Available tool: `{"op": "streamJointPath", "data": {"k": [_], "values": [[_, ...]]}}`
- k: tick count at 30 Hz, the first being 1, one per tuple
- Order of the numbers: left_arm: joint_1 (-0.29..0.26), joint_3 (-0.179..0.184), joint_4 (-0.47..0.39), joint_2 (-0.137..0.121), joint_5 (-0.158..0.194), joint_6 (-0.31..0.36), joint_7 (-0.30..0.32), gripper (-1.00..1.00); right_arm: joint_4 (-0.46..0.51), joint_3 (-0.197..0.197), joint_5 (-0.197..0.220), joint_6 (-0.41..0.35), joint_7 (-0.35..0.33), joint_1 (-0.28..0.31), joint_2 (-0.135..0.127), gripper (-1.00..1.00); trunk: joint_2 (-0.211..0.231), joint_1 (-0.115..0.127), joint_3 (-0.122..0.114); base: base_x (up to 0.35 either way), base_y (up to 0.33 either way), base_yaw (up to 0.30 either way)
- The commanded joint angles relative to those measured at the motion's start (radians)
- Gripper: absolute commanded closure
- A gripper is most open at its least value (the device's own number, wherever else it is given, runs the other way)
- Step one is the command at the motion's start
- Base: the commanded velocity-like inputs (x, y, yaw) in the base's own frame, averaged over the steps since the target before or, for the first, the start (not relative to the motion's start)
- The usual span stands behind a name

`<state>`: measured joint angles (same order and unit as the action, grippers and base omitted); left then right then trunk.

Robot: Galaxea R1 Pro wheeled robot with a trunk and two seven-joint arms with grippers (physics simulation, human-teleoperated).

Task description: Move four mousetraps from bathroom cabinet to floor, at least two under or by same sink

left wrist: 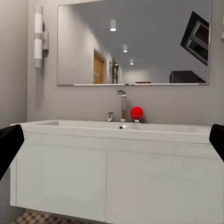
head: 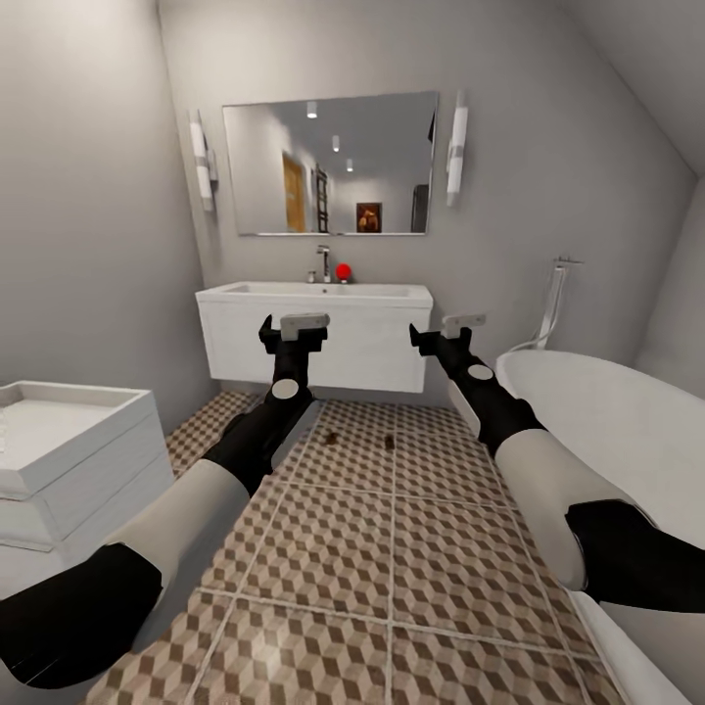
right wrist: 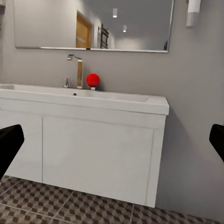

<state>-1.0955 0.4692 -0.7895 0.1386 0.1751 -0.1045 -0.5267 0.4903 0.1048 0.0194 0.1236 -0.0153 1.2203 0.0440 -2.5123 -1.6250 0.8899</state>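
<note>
Far left, a white drawer unit (head: 73, 446) against the wall. Left gripper (head: 304, 321) held out level toward the wall-hung vanity sink (head: 313, 333); in the left wrist view its two dark fingers (left wrist: 9, 147) sit at opposite edges of the picture, so spread wide, nothing between them. Faucet (head: 324, 262) and a red ball (head: 343, 271) on the basin rim, mirror (head: 330, 164) above.

On the bathroom floor (head: 392, 587), just in front of the vanity, two small dark-brown specks (head: 331, 438) and (head: 390, 443) — likely mousetraps, too small to confirm. They lie near each other, on the cube-pattern tile. The orange-brown cabinet is not identifiable here.

Right gripper (head: 462, 321) likewise level and forward, fingers (right wrist: 10, 144) wide apart in its wrist view, empty. White bathtub (head: 627, 441) at the right.

Judgement: both hands free, so the step is fetching more traps. Turn the base carefully; tub and drawer unit leave a narrow lane, and the specks lie in the wheel path.
</note>
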Motion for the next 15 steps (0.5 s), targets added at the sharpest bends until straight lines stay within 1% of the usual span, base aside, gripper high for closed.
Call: {"op": "streamJointPath", "data": {"k": [1,4,6,10,12,15], "values": [[-0.001,0.005,0.001,-0.001,0.011,-0.007,-0.006,-1.0,-0.001,0.001,0.002,0.003,-0.002,0.001,-0.002,-1.0,-0.001,0.0,0.002,0.0,0.0,0.093],[0.002,0.005,0.001,-0.001,0.011,-0.007,-0.006,-1.0,-0.003,0.001,0.002,0.002,-0.002,0.001,-0.011,-1.0,-0.001,0.0,0.004,0.0,0.0,0.067],[0.011,0.005,0.0,-0.001,0.011,-0.007,-0.006,-1.0,-0.004,0.001,0.004,-0.003,-0.002,0.001,-0.03,-1.0,-0.001,0.0,0.004,0.0,0.0,0.028],[0.018,0.005,0.0,-0.001,0.011,-0.007,-0.006,-1.0,-0.007,0.001,0.006,-0.025,-0.002,0.001,-0.048,-1.0,-0.001,0.0,0.005,0.0,0.0,0.013],[0.037,0.005,-0.001,-0.001,0.012,-0.007,-0.006,-1.0,-0.008,0.001,0.008,-0.081,-0.003,0.001,-0.069,-1.0,-0.001,0.0,0.005,0.0,0.0,0.004],[0.053,0.005,-0.007,-0.001,0.012,-0.007,-0.006,-1.0,-0.007,0.001,0.008,-0.107,-0.003,0.001,-0.078,-1.0,-0.001,0.0,0.005,0.0,0.0,0.002]]}}
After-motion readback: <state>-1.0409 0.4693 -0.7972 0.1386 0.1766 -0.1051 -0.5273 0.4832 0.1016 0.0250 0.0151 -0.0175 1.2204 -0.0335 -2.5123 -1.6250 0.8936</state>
